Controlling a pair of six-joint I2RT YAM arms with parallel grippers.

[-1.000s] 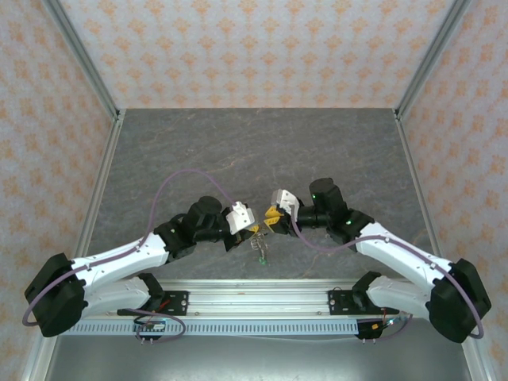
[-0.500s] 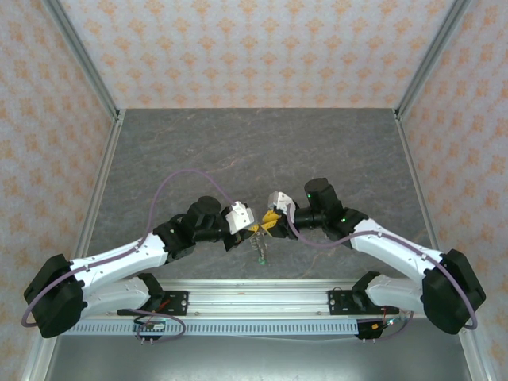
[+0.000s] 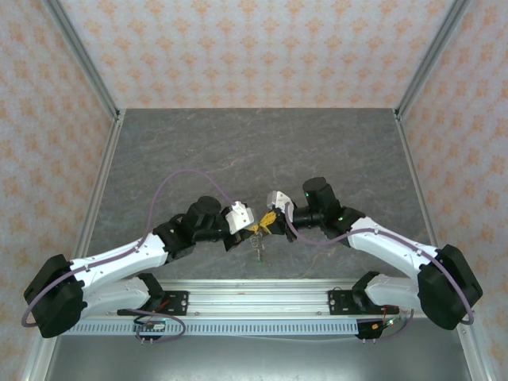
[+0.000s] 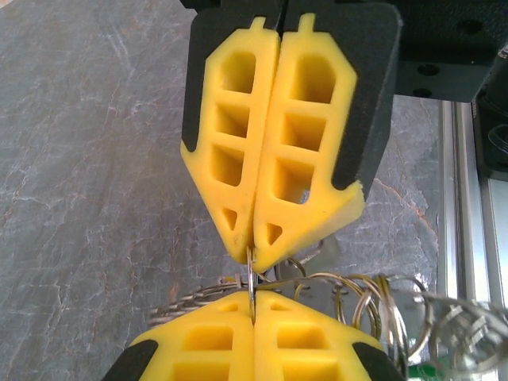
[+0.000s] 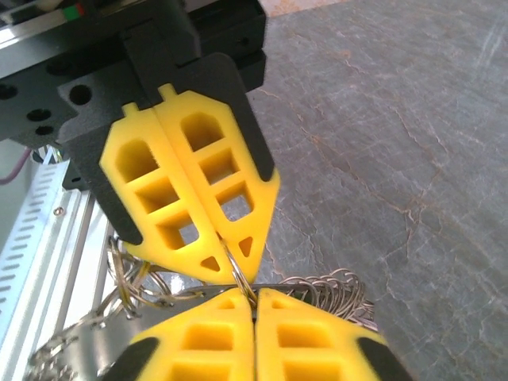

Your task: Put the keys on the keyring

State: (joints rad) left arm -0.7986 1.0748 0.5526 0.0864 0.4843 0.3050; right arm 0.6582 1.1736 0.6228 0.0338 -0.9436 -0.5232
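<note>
Two pincers nipped tip to tip on the keyring, low in the middle of the bench.

In the top view the left pincer [image 3: 255, 230] and the right pincer [image 3: 265, 223] meet nose to nose just below the centre of the grey marbled bench [image 3: 238, 151]. The keyring [image 3: 258, 243] dangles under the meeting point, its lower parts too small to make out. From the left wrist, the left pincer [image 4: 252, 295] at the bottom edge has its yellow pads pressed together. A thin wire ring of the keyring [image 4: 373, 302] is pinched between them, and the right pincer [image 4: 254, 254] above is closed on the same wire. From the right wrist, the right pincer [image 5: 255, 295] sits at the bottom and the left pincer [image 5: 230, 266] above it. Both have their pads closed flat on the wire loop, and coiled links of the keyring [image 5: 325, 290] spill out to either side.
</note>
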